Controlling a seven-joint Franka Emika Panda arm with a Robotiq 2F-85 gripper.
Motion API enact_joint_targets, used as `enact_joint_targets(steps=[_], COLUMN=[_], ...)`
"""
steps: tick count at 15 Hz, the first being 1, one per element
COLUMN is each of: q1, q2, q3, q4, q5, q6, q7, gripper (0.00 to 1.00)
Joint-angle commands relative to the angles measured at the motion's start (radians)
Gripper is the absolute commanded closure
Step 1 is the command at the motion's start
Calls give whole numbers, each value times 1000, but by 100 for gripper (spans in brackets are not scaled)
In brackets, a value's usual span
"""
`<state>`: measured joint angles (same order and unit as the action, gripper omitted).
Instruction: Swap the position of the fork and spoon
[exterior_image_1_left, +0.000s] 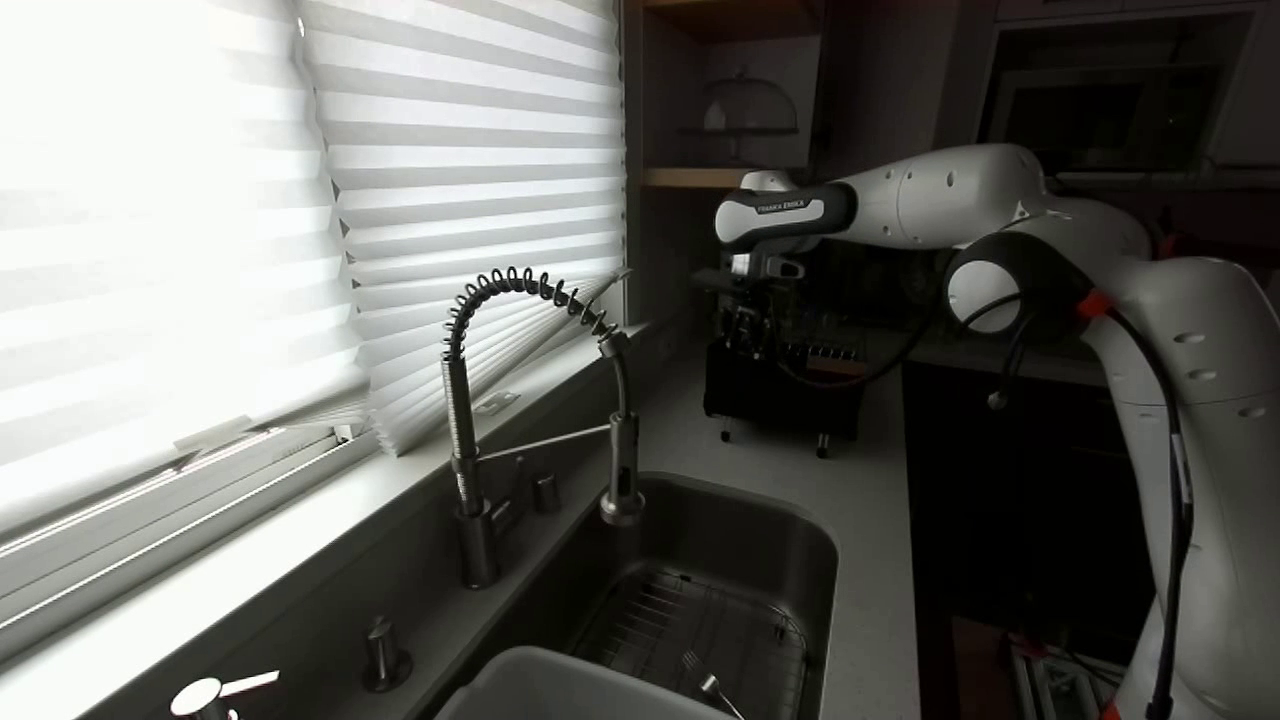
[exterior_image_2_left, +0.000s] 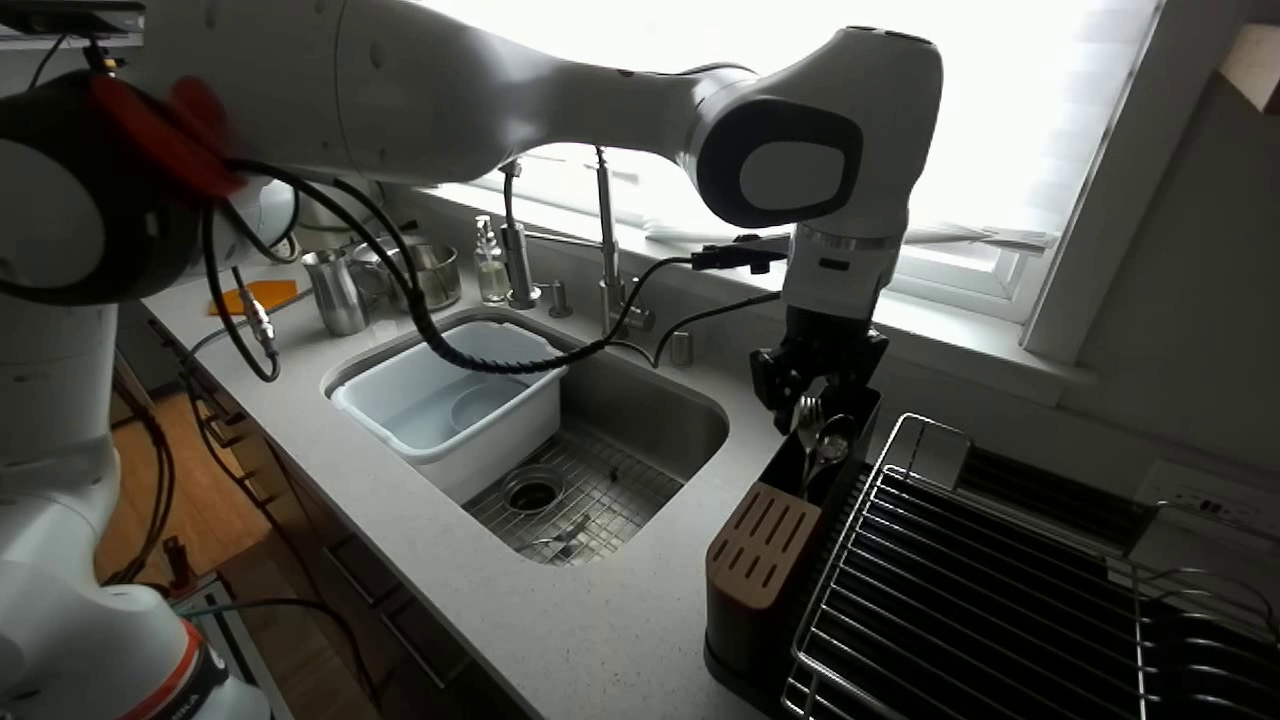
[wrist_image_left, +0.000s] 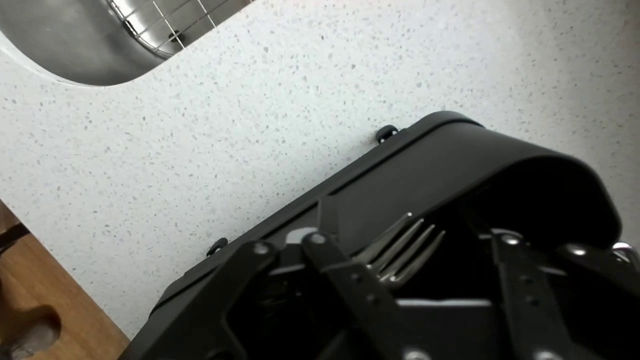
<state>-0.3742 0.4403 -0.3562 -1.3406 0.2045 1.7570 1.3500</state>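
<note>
- Your gripper (wrist_image_left: 402, 220) hangs over the black utensil holder (wrist_image_left: 450, 160), jaws well apart, gripping nothing.
- The fork (wrist_image_left: 395, 257) stands tines-up in the holder; the spoon (exterior_image_2_left: 838, 432) stands beside it, bowl up.
- Another fork (exterior_image_1_left: 711, 684) lies in the sink (exterior_image_1_left: 745, 527).

Robot arm (exterior_image_2_left: 590, 105): glossy white, smoothly rounded, marked by small dimpled recesses (exterior_image_1_left: 1190, 338). In an exterior view: black joint housing (exterior_image_2_left: 720, 170) with pale oval cap (exterior_image_2_left: 795, 173), right of upper centre; red collar (exterior_image_2_left: 175, 150), blurred, upper left; red stripe (exterior_image_2_left: 165, 680), lower left; black spiral-wrapped cable (exterior_image_2_left: 490, 365), left of centre. Lettering (exterior_image_1_left: 780, 206), upper right in an exterior view, reads FRANKA EMIKA. Gripper (wrist_image_left: 400, 222), bottom of the wrist view: black linkages (wrist_image_left: 525, 290), bright round screw heads (wrist_image_left: 510, 240).
</note>
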Motion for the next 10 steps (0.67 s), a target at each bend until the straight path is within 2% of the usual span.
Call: enact_joint_targets(steps=[1, 3, 4, 5, 6, 7, 8, 10], q1=[2, 1, 3, 3, 4, 5, 7, 12], q2=[-35, -48, -53, -57, -61, -65, -69, -83], q3=[-5, -4, -5, -5, -6, -6, -7, -10], q4=[-54, -59, -63, -68, -73, -79, -81, -86], q5=[13, 15, 11, 10, 8, 5, 0, -12], q6=[50, 43, 42, 42, 47, 54, 55, 60], q7=[21, 23, 40, 46, 57, 63, 64, 70], gripper=[73, 88, 81, 56, 58, 67, 72, 79])
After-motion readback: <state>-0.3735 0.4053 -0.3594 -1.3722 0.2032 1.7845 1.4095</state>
